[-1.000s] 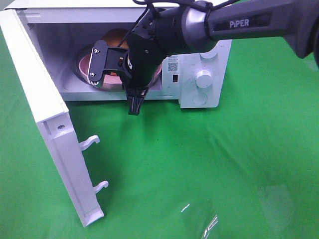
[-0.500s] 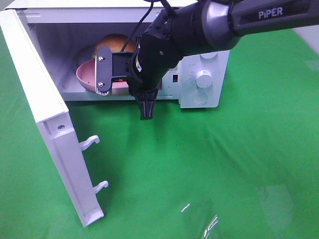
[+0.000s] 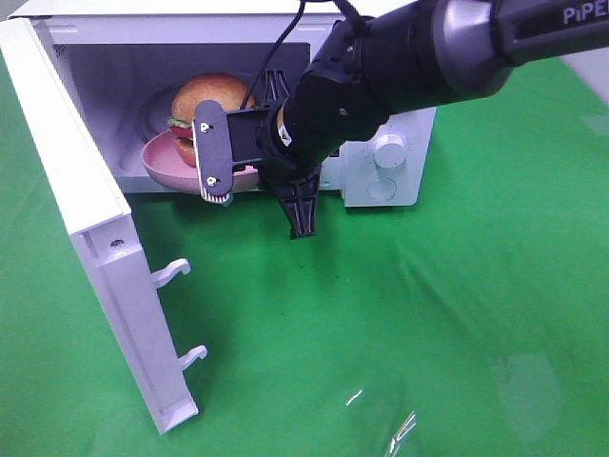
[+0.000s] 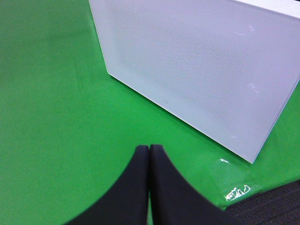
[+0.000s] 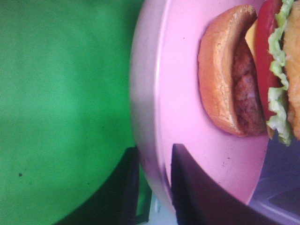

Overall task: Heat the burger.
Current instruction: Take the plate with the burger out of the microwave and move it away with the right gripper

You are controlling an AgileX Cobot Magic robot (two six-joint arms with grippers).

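Observation:
The burger [image 3: 211, 100] sits upright on a pink plate [image 3: 160, 160] in the mouth of the open microwave [image 3: 400, 195]. My right gripper [image 3: 221, 173] is shut on the plate's near rim. In the right wrist view, the gripper [image 5: 152, 161] has one dark finger on each side of the plate [image 5: 187, 117] rim, and the burger [image 5: 243, 79] shows bun, patty, tomato and lettuce. Whether the plate rests on the oven floor I cannot tell. My left gripper [image 4: 149, 151] is shut on nothing, above green cloth beside the microwave door [image 4: 197, 70].
The white microwave door [image 3: 90, 224] swings wide open to the left, with two latch hooks [image 3: 171, 271] sticking out. A round knob [image 3: 388, 150] is on the control panel at the right. Green cloth [image 3: 400, 333] covers the table in front.
My right wrist has turned and shifted right. The plate has come forward toward the microwave's mouth, and the burger now stands in plain view in the cavity.

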